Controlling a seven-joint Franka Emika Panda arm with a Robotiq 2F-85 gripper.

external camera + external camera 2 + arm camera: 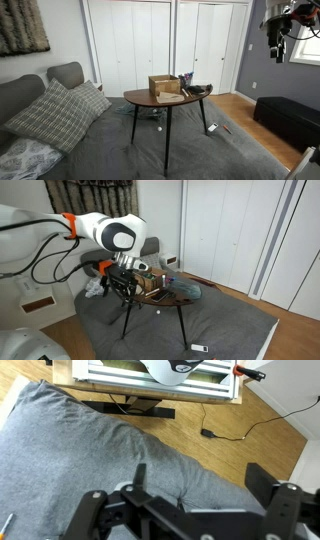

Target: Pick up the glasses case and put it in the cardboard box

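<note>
End effector (196,472) open, jaws spread wide, nothing held, over grey fabric (80,440). Plain brown cardboard box (164,85) sits on dark wooden table (140,97), well apart from it.

The arm (95,225) is glossy white with rounded links. Just above the gripper (125,283) sits a dark grey round cap (122,235), and farther up from the gripper is an orange ring (70,220). Thin black cables (48,255) loop beyond that ring. The gripper is matte black, and its angular linkage fingers (262,485) fill the lower part of the wrist view.
</note>
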